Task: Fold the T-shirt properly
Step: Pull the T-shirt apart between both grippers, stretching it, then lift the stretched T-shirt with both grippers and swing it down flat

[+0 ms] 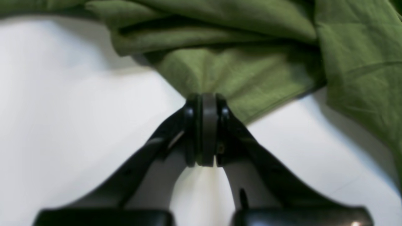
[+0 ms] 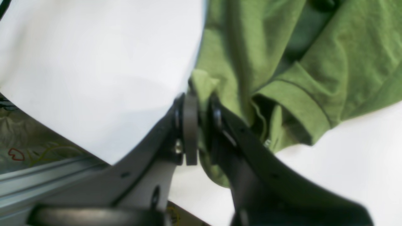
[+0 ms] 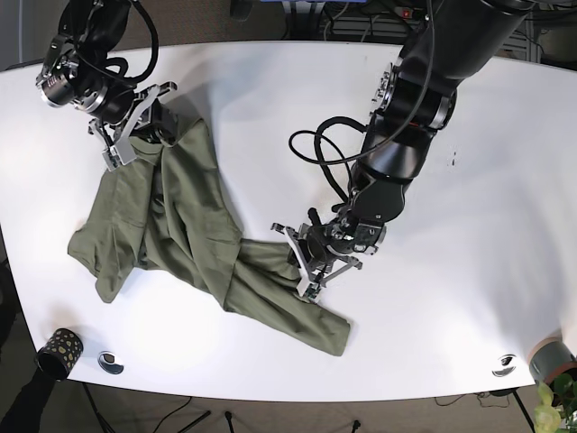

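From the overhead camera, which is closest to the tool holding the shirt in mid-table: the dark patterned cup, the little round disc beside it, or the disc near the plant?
Measured from the left tool:
1. Disc near the plant, front right corner.
2. Disc by the cup, front left edge, only slightly farther.
3. Cup, front left corner.

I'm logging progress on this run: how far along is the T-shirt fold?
Early. No fold looks done: the green T-shirt lies crumpled and twisted across the white table. In hand: the left gripper is clamped on a fabric edge, and the right gripper pinches another edge near a sleeve cuff. Left: spreading it flat, then every fold.
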Robot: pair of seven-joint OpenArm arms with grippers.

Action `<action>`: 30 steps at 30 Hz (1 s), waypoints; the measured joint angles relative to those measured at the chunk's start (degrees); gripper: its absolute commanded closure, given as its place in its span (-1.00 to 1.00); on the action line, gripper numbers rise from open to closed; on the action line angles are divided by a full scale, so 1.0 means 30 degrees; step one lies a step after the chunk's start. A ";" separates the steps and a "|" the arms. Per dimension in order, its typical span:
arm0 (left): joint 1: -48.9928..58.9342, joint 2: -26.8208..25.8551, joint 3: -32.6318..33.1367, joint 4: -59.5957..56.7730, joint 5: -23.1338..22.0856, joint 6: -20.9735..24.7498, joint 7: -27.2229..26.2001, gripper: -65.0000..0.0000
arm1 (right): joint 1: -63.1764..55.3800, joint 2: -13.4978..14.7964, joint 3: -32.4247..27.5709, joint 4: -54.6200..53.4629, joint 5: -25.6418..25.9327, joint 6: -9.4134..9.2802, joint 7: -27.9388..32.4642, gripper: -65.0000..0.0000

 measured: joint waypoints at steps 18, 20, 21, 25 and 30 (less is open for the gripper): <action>0.7060 -0.6244 -0.4277 1.5977 -0.0153 -0.0109 0.6790 1.00 | 0.2892 -0.0816 0.1632 -0.0765 -0.2157 0.0015 0.0073 1.00; 0.7563 -0.6870 -0.5253 1.6808 -0.0029 -0.0095 0.7278 1.00 | 0.3708 -0.0918 0.1931 -0.1814 -0.2412 0.0000 0.0044 1.00; 0.7890 -0.7300 -0.5785 1.7216 -0.0007 -0.0080 0.7359 1.00 | 0.4262 -0.0918 0.1916 -0.2528 -0.2535 0.0015 -0.0007 1.00; 0.8444 -0.8043 -0.7271 1.8047 -0.0015 -0.0087 0.8153 1.00 | 0.6339 -0.0882 0.1858 -0.4772 -0.2470 0.0007 -0.0095 1.00; 0.8502 -0.8859 -0.8036 1.8914 -0.0102 -0.0168 0.9333 1.00 | 0.9398 -0.0328 0.1872 -0.7198 -0.2455 0.0000 -0.0051 1.00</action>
